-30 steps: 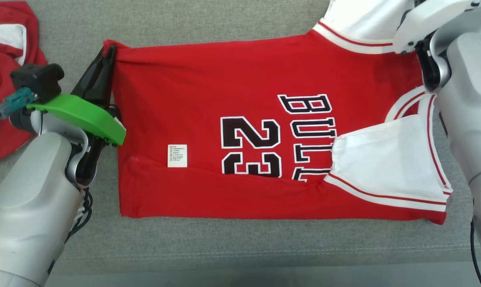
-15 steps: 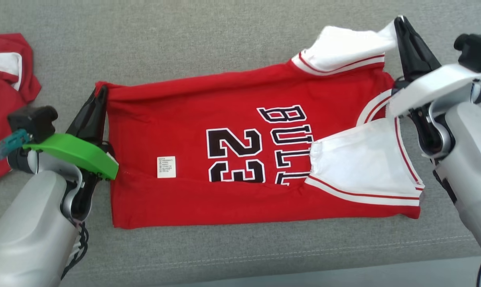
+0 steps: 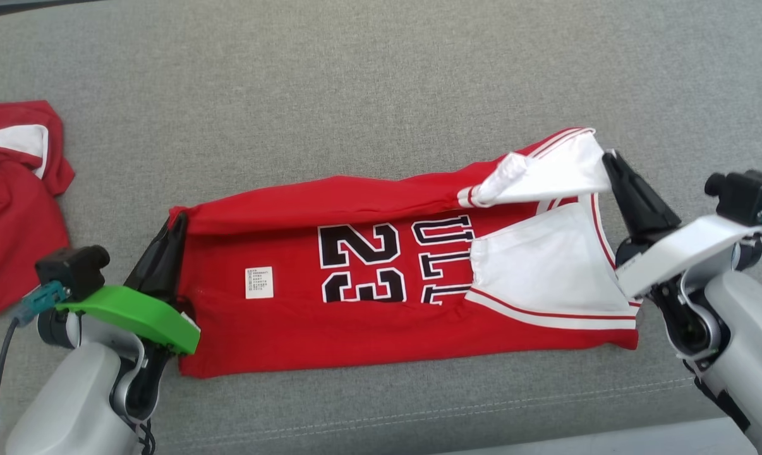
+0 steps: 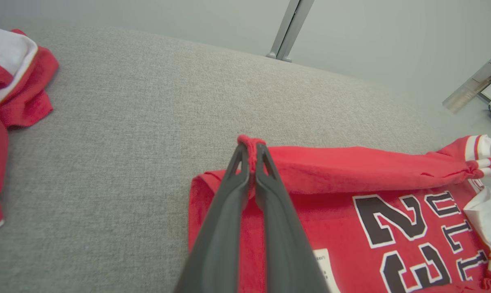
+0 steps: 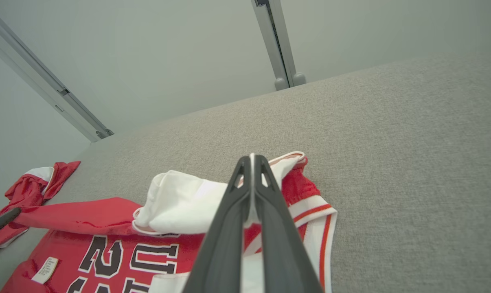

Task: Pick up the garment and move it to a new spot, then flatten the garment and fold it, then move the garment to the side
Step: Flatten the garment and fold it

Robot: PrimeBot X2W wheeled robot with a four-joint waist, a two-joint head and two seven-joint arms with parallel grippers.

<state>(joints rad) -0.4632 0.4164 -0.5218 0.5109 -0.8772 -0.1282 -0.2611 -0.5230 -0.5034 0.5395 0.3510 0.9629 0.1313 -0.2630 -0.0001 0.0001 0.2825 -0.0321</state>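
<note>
Across the grey cushion (image 3: 356, 95) the red garment (image 3: 368, 328) is lying with its hem corner clamped in the left gripper (image 3: 175, 229) at 9 o'clock and its white-lined shoulder clamped in the right gripper (image 3: 610, 165) at 3 o'clock, both apparently holding the far edge up for folding toward 6 o'clock.

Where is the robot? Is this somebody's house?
Probably a test room, not a home: a big grey padded surface, bare pale walls with metal rails, and a red number 23 jersey laid out for folding.
</note>
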